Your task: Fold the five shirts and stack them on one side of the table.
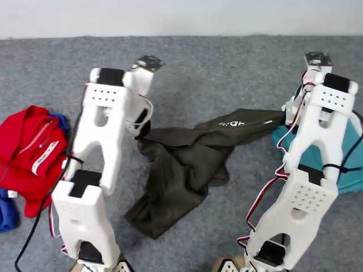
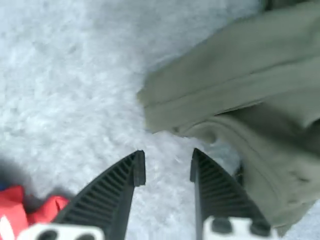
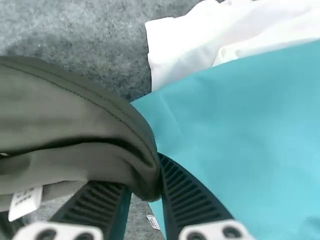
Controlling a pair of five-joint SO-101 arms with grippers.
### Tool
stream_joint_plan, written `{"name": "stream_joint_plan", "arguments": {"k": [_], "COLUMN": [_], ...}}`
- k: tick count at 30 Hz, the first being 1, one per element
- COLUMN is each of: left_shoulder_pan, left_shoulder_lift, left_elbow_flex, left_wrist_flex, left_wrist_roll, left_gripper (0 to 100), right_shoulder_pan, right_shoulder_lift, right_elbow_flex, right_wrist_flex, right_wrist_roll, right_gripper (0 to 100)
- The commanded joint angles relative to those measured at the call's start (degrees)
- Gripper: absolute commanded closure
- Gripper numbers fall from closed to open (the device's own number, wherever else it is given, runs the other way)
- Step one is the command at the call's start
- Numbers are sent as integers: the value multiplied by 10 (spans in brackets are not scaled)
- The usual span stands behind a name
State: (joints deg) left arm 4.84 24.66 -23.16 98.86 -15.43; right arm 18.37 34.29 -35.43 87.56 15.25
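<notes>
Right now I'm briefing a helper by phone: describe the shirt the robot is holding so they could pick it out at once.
In the middle of the grey table the olive shirt lies crumpled, one end stretched to the right gripper, which is shut on it. It is the only dark, drab one; the red shirt is at the left side, the teal shirt at the right.

Crumpled olive shirt [image 1: 181, 170], one end pinched

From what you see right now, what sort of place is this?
Probably a robot test bench, not a home. A grey carpet-like tabletop runs up to a plain wall. The white left arm and right arm stand at it. An olive shirt and a red shirt lie crumpled.
</notes>
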Motion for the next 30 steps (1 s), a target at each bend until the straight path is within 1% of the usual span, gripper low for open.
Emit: {"name": "stream_joint_plan", "arguments": {"k": [1, 6, 11, 14, 19, 24, 27, 30], "left_shoulder_pan": [-17, 4, 17, 14, 15, 18, 18, 18], "left_shoulder_lift": [2, 75, 140, 185, 250, 285, 297, 304], "left_elbow_flex": [-2, -17, -134, -189, -240, -268, -268, -268], "left_wrist_flex": [-40, -46, -9, 9, 17, 17, 17, 17], "left_wrist_roll": [-5, -4, 19, 20, 22, 23, 21, 20], "left_gripper": [844, 832, 829, 829, 829, 836, 872, 959], "right_shoulder_pan": [-7, -7, -7, -7, -7, -8, -8, -8], "right_shoulder_lift": [-11, -10, -9, 6, 27, 29, 29, 29], "right_elbow_flex": [-12, -12, -12, -12, -12, -12, -12, -12], "right_wrist_flex": [-9, -10, -11, -11, -18, -20, -20, -20], "right_wrist_roll": [4, 4, 4, 4, 4, 4, 4, 4], "right_gripper": [988, 988, 988, 988, 988, 988, 988, 988]}}
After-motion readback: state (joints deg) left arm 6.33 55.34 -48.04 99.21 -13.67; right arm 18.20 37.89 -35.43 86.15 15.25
